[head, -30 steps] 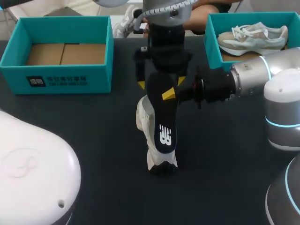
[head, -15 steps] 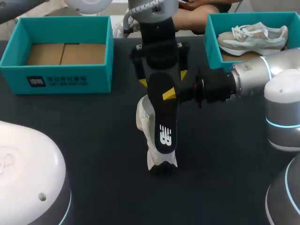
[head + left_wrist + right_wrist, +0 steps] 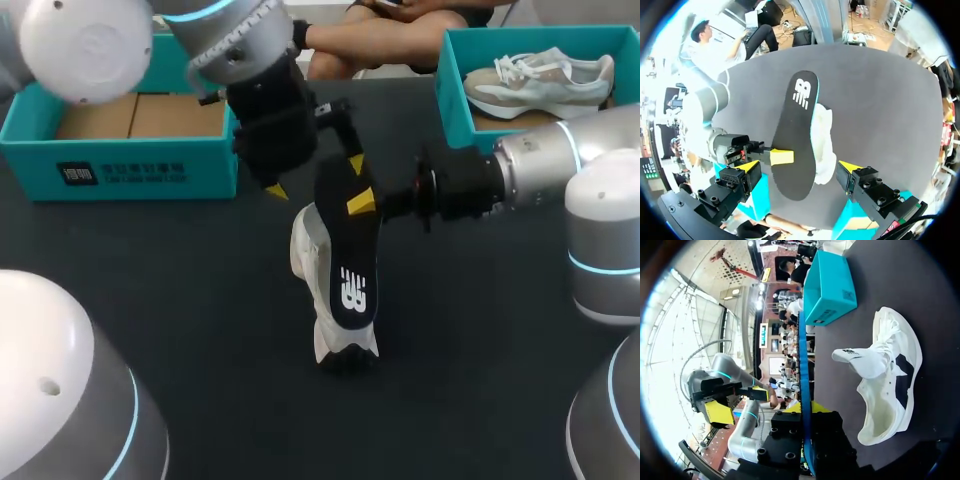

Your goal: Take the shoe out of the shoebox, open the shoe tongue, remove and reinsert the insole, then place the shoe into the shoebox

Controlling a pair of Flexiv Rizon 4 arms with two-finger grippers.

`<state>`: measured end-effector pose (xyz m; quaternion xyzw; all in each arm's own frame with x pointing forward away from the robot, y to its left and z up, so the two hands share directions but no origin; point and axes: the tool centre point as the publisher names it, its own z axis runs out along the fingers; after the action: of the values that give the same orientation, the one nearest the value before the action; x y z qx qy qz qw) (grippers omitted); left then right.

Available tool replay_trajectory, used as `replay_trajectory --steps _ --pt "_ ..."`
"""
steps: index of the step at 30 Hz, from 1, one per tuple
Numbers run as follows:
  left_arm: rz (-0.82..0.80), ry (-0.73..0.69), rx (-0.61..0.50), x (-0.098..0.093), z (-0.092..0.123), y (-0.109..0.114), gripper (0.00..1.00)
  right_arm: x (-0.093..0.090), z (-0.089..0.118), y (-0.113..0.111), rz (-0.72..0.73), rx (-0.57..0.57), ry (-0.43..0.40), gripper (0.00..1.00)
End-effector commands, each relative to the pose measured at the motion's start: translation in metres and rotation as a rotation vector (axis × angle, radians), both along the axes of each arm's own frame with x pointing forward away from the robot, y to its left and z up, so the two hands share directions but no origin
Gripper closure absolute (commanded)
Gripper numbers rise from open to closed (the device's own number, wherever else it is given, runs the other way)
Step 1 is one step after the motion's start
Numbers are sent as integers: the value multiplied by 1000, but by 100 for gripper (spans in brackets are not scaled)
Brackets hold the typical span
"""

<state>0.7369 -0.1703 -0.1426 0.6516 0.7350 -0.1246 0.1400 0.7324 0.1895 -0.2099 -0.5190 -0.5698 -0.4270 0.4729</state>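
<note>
With the left gripper (image 3: 315, 177) hanging spread, the right gripper (image 3: 357, 203) is pinching the insole (image 3: 350, 270) alone, risking it twisting loose.

The black insole (image 3: 351, 262) stands before the white shoe (image 3: 304, 250) and hides most of it. Only one of the jaws of the right gripper (image 3: 362, 205) shows; the other lies behind the insole. The left arm (image 3: 270, 120) covers the left shoebox's (image 3: 150, 165) far right corner, and the right shoebox (image 3: 452, 100) runs off the picture's edge.
</note>
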Motion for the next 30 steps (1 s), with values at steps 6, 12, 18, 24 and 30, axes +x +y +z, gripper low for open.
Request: replay_trajectory --steps 6,12,18,24,30 --pt "-5 -126 -747 -7 -7 31 0 -3 -1 -1 -11 2 0 100" --pt "9 -156 -852 -7 -10 35 0 -2 -1 -1 -10 3 -1 100" --pt "3 -160 -918 -1 -14 37 0 -1 1 -2 -6 13 -2 100" --pt "14 -148 -960 6 -17 39 0 -3 3 -5 -7 28 10 100" --pt "18 -143 -973 7 -21 37 0 -5 5 -4 0 51 19 100"
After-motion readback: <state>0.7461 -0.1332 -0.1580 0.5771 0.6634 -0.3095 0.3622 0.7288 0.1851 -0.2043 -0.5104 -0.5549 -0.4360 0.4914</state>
